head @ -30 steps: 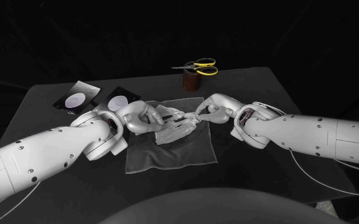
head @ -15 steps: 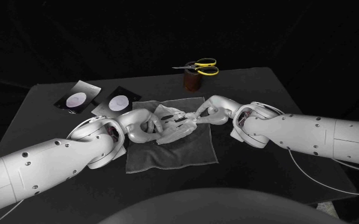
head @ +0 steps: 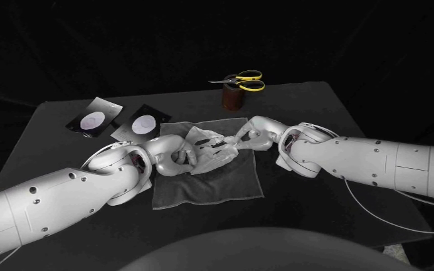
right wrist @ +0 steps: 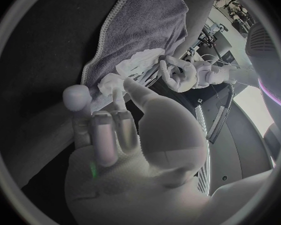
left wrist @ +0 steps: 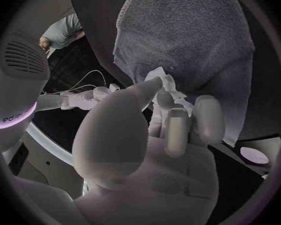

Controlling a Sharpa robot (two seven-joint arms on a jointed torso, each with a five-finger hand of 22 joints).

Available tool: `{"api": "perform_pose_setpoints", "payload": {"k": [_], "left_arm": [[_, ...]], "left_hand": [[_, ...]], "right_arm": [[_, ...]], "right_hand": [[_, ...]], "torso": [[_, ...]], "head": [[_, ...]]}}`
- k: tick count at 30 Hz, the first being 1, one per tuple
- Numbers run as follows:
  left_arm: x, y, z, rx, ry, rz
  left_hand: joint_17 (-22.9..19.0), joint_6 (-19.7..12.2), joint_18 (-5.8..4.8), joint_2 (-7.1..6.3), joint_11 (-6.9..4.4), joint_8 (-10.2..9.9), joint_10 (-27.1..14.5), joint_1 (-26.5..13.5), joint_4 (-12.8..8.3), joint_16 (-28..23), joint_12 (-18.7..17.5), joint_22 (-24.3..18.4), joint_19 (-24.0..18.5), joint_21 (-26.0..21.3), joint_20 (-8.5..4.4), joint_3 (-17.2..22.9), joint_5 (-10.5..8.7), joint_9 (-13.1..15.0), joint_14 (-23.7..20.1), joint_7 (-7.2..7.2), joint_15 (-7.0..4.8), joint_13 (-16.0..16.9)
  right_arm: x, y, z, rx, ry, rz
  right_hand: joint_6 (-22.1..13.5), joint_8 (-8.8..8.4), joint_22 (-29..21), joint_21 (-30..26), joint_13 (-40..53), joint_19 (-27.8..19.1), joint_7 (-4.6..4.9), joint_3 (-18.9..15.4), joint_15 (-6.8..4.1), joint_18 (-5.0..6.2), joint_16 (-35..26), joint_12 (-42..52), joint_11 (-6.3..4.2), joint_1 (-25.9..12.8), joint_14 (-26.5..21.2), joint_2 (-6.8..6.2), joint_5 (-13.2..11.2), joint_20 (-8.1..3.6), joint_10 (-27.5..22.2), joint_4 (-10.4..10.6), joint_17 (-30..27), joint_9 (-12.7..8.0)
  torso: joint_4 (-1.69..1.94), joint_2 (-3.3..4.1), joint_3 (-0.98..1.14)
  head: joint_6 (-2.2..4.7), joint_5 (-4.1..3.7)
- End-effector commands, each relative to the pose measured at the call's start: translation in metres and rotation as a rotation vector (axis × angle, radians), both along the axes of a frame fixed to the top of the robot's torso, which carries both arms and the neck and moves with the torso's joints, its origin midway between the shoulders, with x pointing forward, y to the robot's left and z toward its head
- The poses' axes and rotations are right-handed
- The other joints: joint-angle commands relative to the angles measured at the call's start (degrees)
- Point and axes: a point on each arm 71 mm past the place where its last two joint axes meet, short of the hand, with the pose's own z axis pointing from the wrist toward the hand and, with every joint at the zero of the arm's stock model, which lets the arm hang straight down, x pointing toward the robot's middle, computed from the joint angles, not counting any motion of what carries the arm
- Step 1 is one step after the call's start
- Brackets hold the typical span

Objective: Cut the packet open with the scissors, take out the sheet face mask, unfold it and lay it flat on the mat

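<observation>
— Where's the sheet face mask (head: 213, 150)?
— Crumpled over the far half of the grey mat (head: 212, 183), between the two hands.
— And the fingers?
— The left hand (head: 174, 155) pinches the mask's left side between thumb and curled fingers. The right hand (head: 253, 134) bends its fingers in on the right edge, pinching too.
— The scissors (head: 241, 81)?
— Farther back, on a brown holder (head: 231, 98). A dark packet (head: 93, 119) and a second packet (head: 145, 122) lie far left.
</observation>
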Motion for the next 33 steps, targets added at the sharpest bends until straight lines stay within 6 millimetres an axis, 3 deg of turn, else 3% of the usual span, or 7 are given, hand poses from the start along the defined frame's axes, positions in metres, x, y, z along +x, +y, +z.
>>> {"api": "perform_pose_setpoints", "payload": {"k": [1,28,33], "left_arm": [[-0.0028,-0.0016,-0.0038,0.059,0.027,-0.033],[-0.0031,-0.0003,-0.0065,0.090,0.043,-0.030],[-0.0033,-0.0007,-0.0066,0.090,0.043,-0.030]], "left_hand": [[5.82,0.09,-0.39,0.14,0.11,-0.50,0.66,0.71,-0.12,0.41,0.53,0.27,0.29,0.32,-0.17,0.53,-0.23,-0.31,3.05,0.05,-0.37,0.64],[5.79,0.29,-0.37,0.28,0.12,-1.03,1.45,0.46,0.01,0.40,1.25,0.26,0.18,0.32,-0.27,0.83,-0.24,-0.78,3.02,0.09,-0.40,1.97],[5.79,0.29,-0.37,0.28,0.12,-1.03,1.45,0.46,0.01,0.40,1.25,0.26,0.18,0.32,-0.27,0.83,-0.24,-0.78,3.02,0.09,-0.40,1.97]], "right_arm": [[0.0012,0.0007,-0.0013,-0.006,0.010,0.007],[0.0024,0.0030,-0.0089,-0.012,0.085,0.019],[0.0025,0.0037,-0.0084,-0.006,0.079,0.020]], "right_hand": [[0.24,-0.10,-0.01,0.05,12.29,-0.14,-0.11,-0.25,0.20,0.09,0.24,0.28,0.20,0.06,5.53,0.90,-0.39,0.25,4.88,0.28,13.62,-0.06],[0.45,-0.07,-0.13,-0.27,12.25,-0.31,-0.14,-0.45,0.18,0.15,0.20,0.23,0.19,0.05,5.50,1.12,-0.50,0.25,4.86,0.50,13.56,-0.10],[2.30,0.86,0.15,0.17,12.55,-0.07,-0.88,-0.27,-0.16,0.11,0.36,0.67,-0.37,0.85,5.58,2.51,-0.52,0.07,4.98,0.77,13.81,0.16]], "torso": [[0.01,-0.01,-0.04],[-0.04,0.00,0.02],[-0.05,0.00,0.01]], "head": [[0.00,0.05],[0.00,0.09],[0.00,0.00]]}}
